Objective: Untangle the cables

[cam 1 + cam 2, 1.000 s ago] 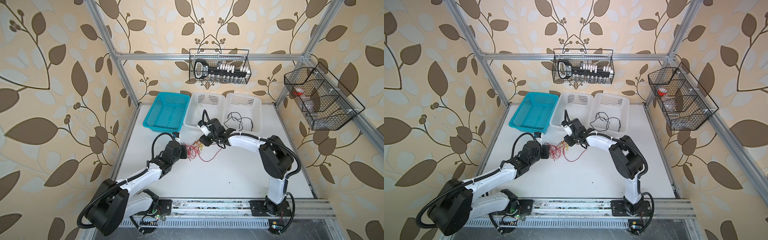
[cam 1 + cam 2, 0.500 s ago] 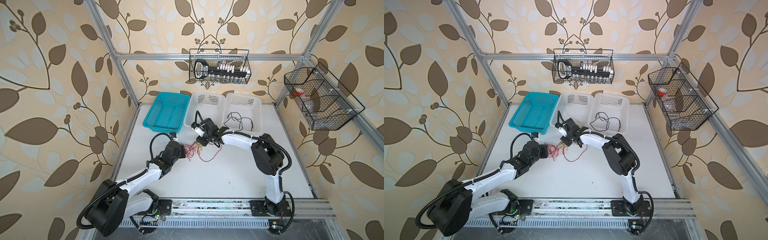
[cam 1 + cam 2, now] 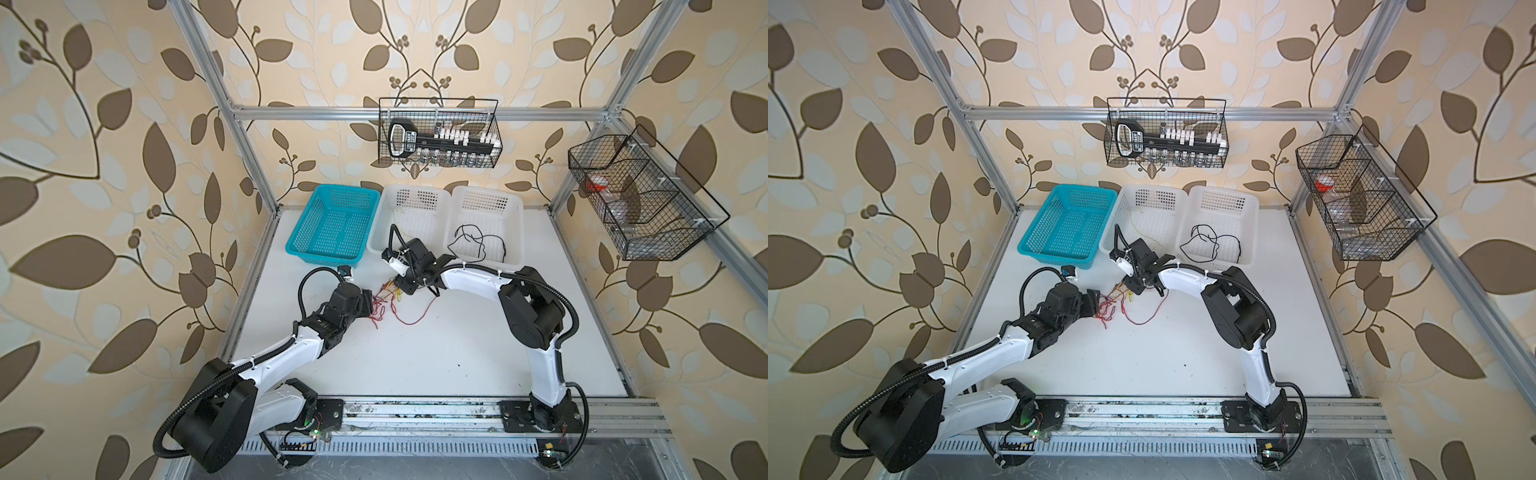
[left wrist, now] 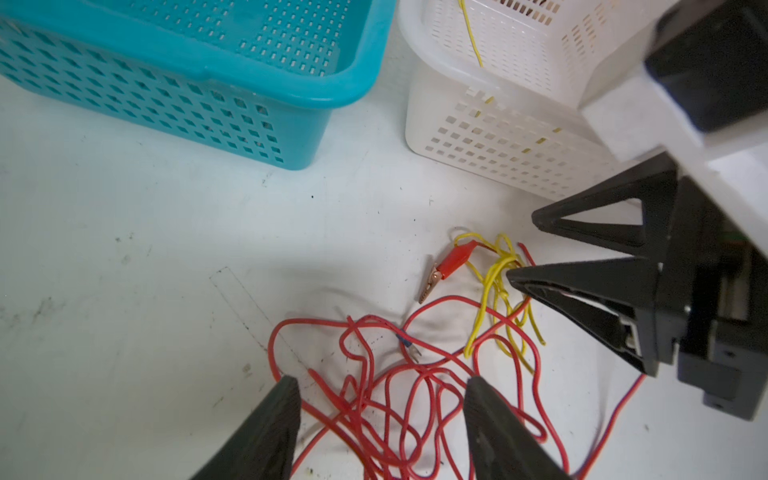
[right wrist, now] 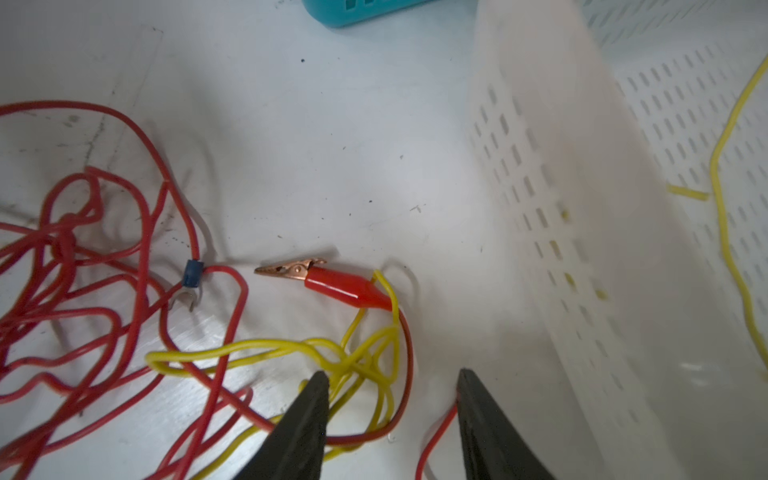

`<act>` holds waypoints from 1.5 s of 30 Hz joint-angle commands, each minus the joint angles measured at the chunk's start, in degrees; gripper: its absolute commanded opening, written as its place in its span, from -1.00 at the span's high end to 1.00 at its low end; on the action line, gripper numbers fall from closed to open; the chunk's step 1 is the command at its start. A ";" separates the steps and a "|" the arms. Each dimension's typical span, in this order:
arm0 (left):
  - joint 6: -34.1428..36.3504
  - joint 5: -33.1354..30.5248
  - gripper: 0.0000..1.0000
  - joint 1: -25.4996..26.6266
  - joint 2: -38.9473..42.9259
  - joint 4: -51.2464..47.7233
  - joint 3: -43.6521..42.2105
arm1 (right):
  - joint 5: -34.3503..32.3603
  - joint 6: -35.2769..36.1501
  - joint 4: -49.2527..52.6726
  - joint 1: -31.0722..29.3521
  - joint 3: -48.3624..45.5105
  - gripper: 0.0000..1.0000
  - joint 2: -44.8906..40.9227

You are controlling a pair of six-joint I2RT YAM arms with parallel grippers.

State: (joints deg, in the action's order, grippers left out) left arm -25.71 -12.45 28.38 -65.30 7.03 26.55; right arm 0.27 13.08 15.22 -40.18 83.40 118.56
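Both top views: cables (image 3: 390,305) lying tangled on the table (image 3: 436,357) just before the white basket (image 3: 415,201), with bare tabletop spreading toward the near rail.
Left wrist: left gripper (image 4: 382,380) standing released, straddling red loops (image 4: 365,415).
Right wrist: right gripper (image 5: 391,374) standing released, straddling yellow strands (image 5: 257,344) beside the basket wall.

2 top views high overhead, whole table (image 3: 436,357); 2 wrist views close, share cables (image 4: 386,399).

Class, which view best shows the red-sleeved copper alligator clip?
Right wrist view: the red-sleeved copper alligator clip lies large, unobstructed. The left wrist view shows the clip smaller; both top views, too small to tell.
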 commanded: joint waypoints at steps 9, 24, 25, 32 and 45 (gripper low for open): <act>4.50 2.22 -0.52 -0.70 -6.94 -3.12 13.93 | 9.60 -12.03 -10.30 2.78 -13.91 -0.01 -14.46; 6.73 11.09 -0.33 -0.62 -29.52 -12.81 30.39 | 10.00 -17.56 -13.53 4.26 -24.99 0.00 -30.59; 6.86 11.60 -0.30 -0.61 -30.47 -13.11 31.06 | 10.06 -17.71 -13.55 4.27 -25.39 0.00 -31.15; 6.91 11.62 0.11 -0.02 -35.72 -15.55 34.75 | 9.82 -18.43 -14.64 4.46 -27.75 0.00 -33.14; 7.04 11.28 1.00 0.61 -35.38 -14.91 34.13 | 9.25 -21.21 -15.43 4.58 -28.12 0.00 -30.81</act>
State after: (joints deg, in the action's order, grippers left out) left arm -18.98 -1.54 28.56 -101.54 -7.86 60.03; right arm 9.65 -7.01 0.43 -35.86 55.81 86.56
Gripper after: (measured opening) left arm 0.053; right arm 0.499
